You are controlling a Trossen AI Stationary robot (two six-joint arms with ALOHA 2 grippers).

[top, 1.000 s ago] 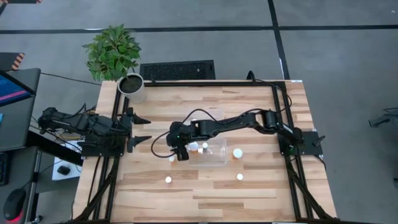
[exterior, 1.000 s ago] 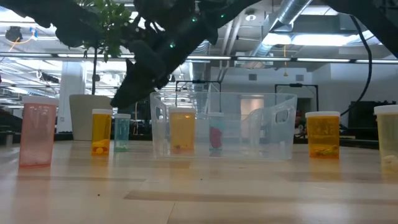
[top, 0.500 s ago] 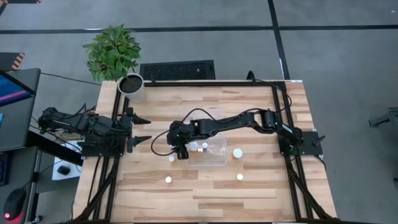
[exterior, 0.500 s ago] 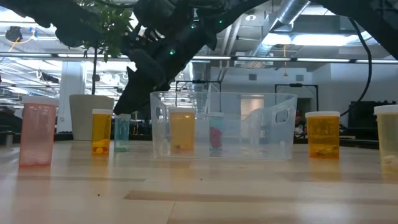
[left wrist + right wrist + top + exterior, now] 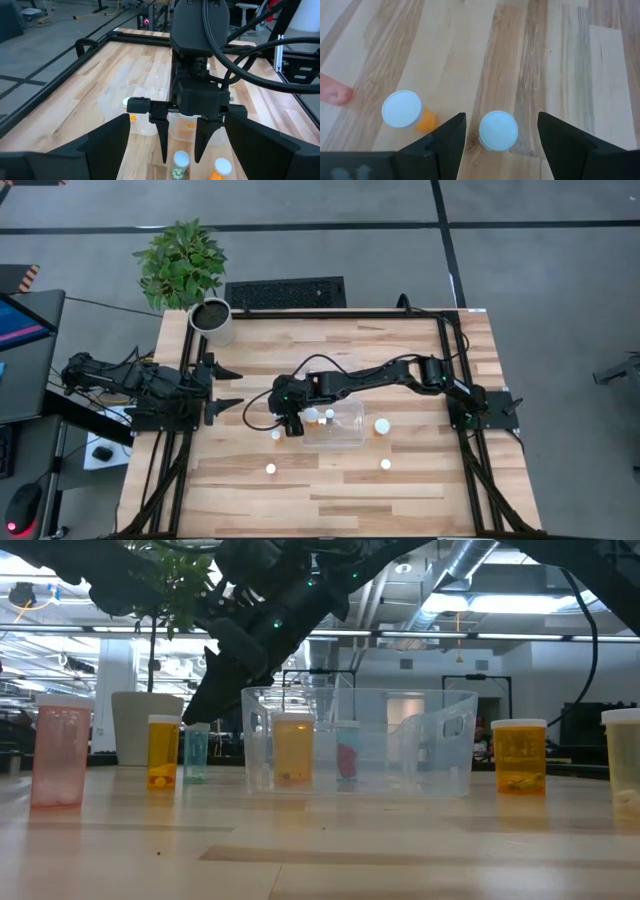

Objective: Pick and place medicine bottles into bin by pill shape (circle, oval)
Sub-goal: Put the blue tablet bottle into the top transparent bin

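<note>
Just beside the clear bin (image 5: 335, 423) on the table (image 5: 400, 490), a white-capped bottle (image 5: 498, 130) stands between the right gripper's (image 5: 501, 131) partly open, empty fingers (image 5: 449, 137). An orange bottle (image 5: 404, 111) stands near. Left gripper (image 5: 230, 387) waits open at the table's edge.

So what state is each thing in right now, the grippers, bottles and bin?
Right gripper: open, fingers straddling a capped bottle.
Left gripper: open, waiting at the table's left edge.
Orange bottle: capped, upright beside it.
Bin: upright, two bottles inside.
Loose bottles: upright, capped.
</note>
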